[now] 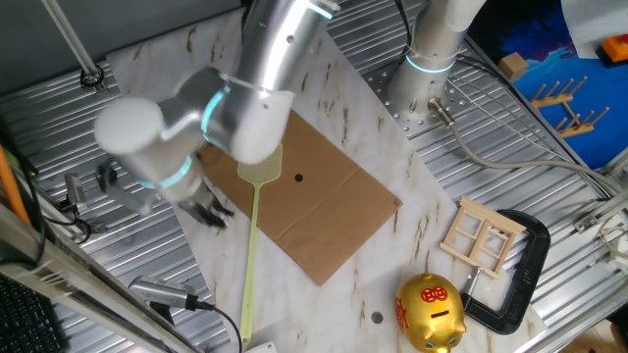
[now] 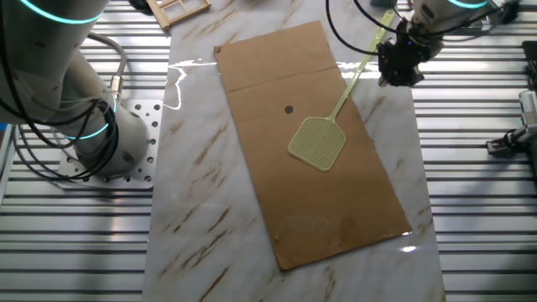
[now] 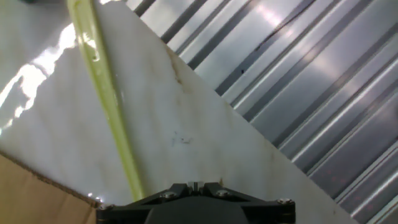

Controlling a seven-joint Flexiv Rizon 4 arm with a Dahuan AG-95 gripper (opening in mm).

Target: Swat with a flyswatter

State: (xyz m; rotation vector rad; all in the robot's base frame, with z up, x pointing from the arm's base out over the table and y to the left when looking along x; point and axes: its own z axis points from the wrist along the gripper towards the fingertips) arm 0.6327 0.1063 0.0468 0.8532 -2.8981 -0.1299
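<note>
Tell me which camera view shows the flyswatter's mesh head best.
The other fixed view: the flyswatter lies with its whole mesh head unobstructed on the cardboard sheet. In one fixed view the arm hides the top of the head. The hand view shows only a stretch of the handle, no head.

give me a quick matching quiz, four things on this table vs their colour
Things:
1. flyswatter
2. piggy bank
3. cardboard sheet
4. clamp

Colours:
a. black
b. brown
c. pale yellow-green
d. gold with red marks

Pairs: 1-c, 2-d, 3-b, 4-a
</note>
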